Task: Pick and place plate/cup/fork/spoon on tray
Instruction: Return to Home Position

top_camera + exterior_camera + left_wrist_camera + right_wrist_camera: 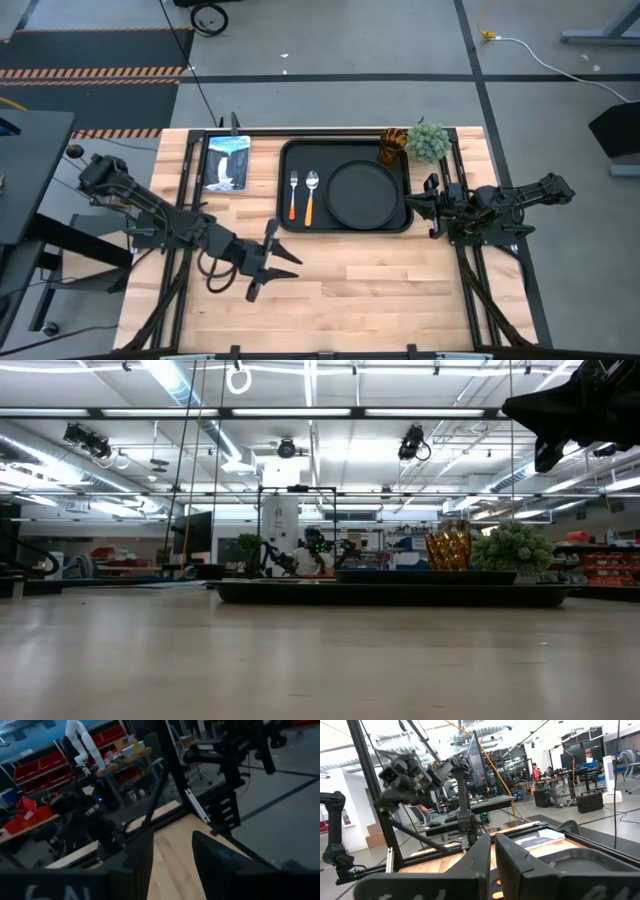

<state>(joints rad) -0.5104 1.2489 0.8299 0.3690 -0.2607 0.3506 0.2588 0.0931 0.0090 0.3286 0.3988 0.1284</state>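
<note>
The black tray (pixel 287 150) lies at the table's far middle. On it lie the fork (pixel 293 196) and the spoon (pixel 310 196) side by side at its left, and the round black plate (pixel 363 193) at its right. The amber cup (pixel 391 146) stands at the tray's far right corner, and it also shows in the low view (pixel 447 550). My left gripper (pixel 288 264) is open and empty over the bare wood, nearer than the tray. My right gripper (pixel 413 205) is shut and empty, just off the tray's right edge.
A fuzzy green plant ball (pixel 428 141) stands beside the cup at the far right. A blue picture card (pixel 226 162) lies left of the tray. Bare wood (pixel 380 290) stretches along the near half of the table. Dark frame rails run along both table sides.
</note>
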